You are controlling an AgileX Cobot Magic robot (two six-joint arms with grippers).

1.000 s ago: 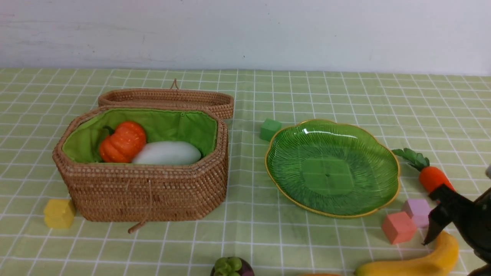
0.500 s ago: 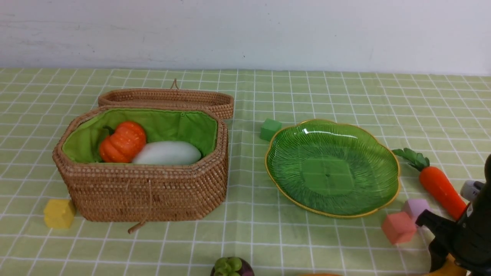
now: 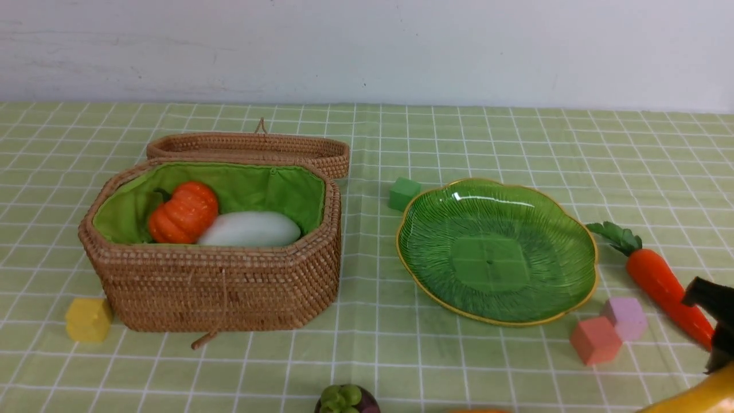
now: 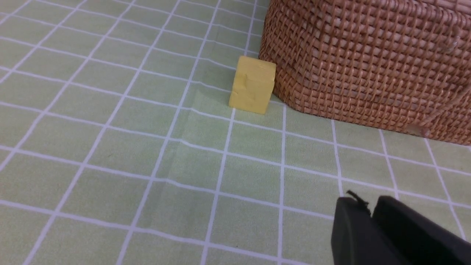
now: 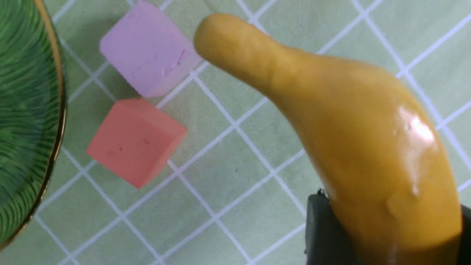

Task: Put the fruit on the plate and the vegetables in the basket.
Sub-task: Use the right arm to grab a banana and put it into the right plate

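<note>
The open basket point(image 3: 212, 287) holds the ribbed orange pumpkin point(image 3: 183, 212) and the white oblong vegetable point(image 3: 250, 229). Right of it lies the empty green plate point(image 3: 496, 252). The carrot point(image 3: 659, 281) lies on the cloth beyond the plate's right edge. My right gripper point(image 3: 717, 344) is at the front right corner, shut on the thick part of the yellow banana point(image 5: 353, 121), whose narrow end points toward the cubes. A mangosteen point(image 3: 346, 400) shows at the front edge. My left gripper point(image 4: 369, 206) hangs shut and empty over the cloth near the basket's wall point(image 4: 368, 62).
The basket's lid point(image 3: 249, 149) lies open behind it. A yellow cube point(image 3: 89, 319) touches the basket's left front corner. A green cube point(image 3: 403, 193) sits behind the plate's left rim. A red cube point(image 5: 136, 141) and a lilac cube point(image 5: 149, 68) lie between plate and banana.
My right gripper closed on the banana, rose a little and shifted right. The banana moved right with it, mostly out of the front view, and the carrot is uncovered.
</note>
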